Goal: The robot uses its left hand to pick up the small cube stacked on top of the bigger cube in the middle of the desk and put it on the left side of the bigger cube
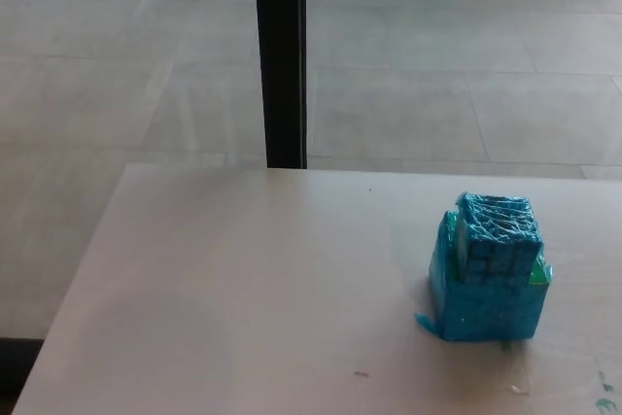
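A small cube (498,233) wrapped in blue tape sits on top of a bigger blue-taped cube (483,305) with a bit of green showing at its right edge. The stack stands on the right part of the pale desk (243,289). Neither of my hands shows in the head view.
A black vertical post (281,55) rises behind the desk's far edge. Beyond it lies a tiled floor (437,75). The desk's left edge runs diagonally down to the lower left corner. Small specks lie on the desk near the front right.
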Controlling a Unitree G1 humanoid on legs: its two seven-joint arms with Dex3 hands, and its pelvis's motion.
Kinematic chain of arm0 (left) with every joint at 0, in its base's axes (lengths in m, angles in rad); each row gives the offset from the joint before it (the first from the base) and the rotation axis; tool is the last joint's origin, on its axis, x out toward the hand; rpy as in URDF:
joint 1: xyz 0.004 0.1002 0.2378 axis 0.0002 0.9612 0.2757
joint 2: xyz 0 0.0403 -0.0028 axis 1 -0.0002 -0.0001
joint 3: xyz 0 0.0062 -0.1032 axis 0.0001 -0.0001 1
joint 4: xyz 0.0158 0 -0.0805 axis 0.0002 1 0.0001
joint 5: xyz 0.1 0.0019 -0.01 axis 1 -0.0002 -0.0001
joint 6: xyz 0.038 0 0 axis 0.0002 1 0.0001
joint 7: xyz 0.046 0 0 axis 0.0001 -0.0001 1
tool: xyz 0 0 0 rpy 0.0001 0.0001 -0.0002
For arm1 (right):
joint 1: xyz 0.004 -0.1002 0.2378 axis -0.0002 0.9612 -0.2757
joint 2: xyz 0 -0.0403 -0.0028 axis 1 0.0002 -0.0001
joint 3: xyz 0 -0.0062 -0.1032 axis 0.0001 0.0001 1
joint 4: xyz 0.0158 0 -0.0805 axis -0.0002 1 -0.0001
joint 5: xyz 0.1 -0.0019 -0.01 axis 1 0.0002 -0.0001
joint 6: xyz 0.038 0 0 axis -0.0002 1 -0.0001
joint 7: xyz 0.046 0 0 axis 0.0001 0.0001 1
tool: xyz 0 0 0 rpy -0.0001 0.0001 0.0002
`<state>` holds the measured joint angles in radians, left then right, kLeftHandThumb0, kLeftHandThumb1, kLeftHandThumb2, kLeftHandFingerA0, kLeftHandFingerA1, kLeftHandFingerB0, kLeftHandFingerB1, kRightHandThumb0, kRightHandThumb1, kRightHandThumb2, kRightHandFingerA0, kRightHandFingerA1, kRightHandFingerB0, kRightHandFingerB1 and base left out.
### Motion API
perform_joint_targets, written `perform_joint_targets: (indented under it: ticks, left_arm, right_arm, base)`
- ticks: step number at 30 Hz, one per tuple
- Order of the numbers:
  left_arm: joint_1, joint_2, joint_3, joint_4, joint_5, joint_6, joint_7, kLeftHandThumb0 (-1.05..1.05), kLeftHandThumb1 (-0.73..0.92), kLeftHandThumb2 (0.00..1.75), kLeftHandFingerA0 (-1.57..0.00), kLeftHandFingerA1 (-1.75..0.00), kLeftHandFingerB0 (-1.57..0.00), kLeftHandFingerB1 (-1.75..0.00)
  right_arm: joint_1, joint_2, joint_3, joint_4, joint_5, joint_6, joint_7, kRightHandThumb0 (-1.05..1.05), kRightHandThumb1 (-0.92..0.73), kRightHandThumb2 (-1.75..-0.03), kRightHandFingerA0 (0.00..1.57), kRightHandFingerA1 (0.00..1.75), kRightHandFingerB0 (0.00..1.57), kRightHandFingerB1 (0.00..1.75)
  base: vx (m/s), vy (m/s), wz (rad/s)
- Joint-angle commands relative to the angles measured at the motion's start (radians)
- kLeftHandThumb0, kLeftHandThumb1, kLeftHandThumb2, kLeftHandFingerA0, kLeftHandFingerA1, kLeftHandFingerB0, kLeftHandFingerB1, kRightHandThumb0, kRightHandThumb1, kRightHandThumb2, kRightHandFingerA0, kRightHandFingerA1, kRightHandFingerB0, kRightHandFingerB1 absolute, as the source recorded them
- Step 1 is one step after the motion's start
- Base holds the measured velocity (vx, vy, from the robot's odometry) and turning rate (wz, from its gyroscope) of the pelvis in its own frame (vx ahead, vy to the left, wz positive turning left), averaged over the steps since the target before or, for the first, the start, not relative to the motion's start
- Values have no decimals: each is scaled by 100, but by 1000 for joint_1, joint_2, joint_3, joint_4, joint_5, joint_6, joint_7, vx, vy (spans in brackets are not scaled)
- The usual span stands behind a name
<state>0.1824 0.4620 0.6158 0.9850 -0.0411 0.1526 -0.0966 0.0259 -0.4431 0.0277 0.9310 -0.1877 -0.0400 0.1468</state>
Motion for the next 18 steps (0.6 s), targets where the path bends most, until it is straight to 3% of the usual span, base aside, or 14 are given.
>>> perform_joint_targets:
  ticks: [1,2,3,4,6,7,8,12,13,14,15,16,17,18]
  left_arm:
    - [-111,79,51,-79,-66,138,128,-94,85,66,-83,-108,-29,-48]
    - [-129,80,45,-109,-63,124,119,-93,84,64,-52,-83,-3,-31]
    - [-135,79,45,-122,-67,118,112,-93,84,64,-52,-83,-3,-31]
    - [-192,110,-1,-171,-52,116,46,-102,73,107,-33,-56,-11,-32]
    - [-226,124,-38,-219,-36,114,38,-102,73,107,-33,-56,-11,-32]
    - [-271,139,-102,-308,16,132,58,-90,67,107,-34,-55,-9,-34]
    - [-308,145,-151,-387,51,136,71,-91,68,106,-25,-50,-6,-34]
    - [-411,187,-304,-565,151,168,54,-85,71,107,-24,-49,-7,-32]
    - [-447,190,-335,-592,166,178,51,-92,72,106,-55,-60,-10,-40]
    - [-522,192,-391,-629,194,180,38,-76,69,99,-36,-52,-10,-38]
    - [-574,192,-426,-637,209,167,29,-86,71,105,-60,-60,-10,-38]
    - [-648,190,-476,-662,232,185,16,-99,71,87,-44,-58,-11,-31]
    - [-729,182,-527,-697,251,217,-7,-89,69,111,-33,-61,-8,-36]
    - [-754,180,-548,-715,262,237,-9,-89,69,111,-33,-61,-8,-36]
  right_arm:
    - [-23,-67,9,-5,-3,-46,73,-50,-27,-95,91,92,70,75]
    - [-22,-69,10,-9,-2,-43,76,-50,-27,-94,91,93,69,75]
    - [-22,-70,11,-11,-1,-42,78,-50,-27,-94,91,93,69,75]
    - [-24,-68,5,3,6,-53,77,-50,-26,-95,93,93,71,75]
    - [-24,-69,4,11,7,-68,75,-50,-26,-95,93,93,71,75]
    - [-26,-69,5,12,6,-70,74,-48,-26,-95,94,94,71,75]
    - [-23,-70,4,11,7,-66,79,-47,-26,-95,95,95,70,75]
    - [-16,-75,4,14,8,-76,93,-48,-30,-86,90,89,72,69]
    - [-19,-75,3,20,8,-72,92,-50,-25,-94,91,91,70,75]
    - [-23,-74,2,27,7,-64,90,-50,-25,-93,92,92,71,75]
    - [-24,-74,3,30,6,-66,88,-51,-26,-93,93,92,71,74]
    - [-26,-75,7,38,0,-70,85,-51,-26,-94,92,91,71,74]
    - [-25,-77,12,34,-5,-68,86,-50,-26,-94,90,91,70,74]
    - [-22,-78,10,28,-4,-68,86,-50,-26,-94,90,91,70,74]
  base:
    - [0,3,6]
    - [0,0,0]
    - [0,0,0]
    - [0,0,0]
    - [0,0,0]
    - [0,0,0]
    - [0,0,0]
    - [0,0,0]
    - [0,0,0]
    - [0,0,0]
    - [0,0,0]
    - [0,0,0]
    - [0,0,0]
    - [0,0,0]
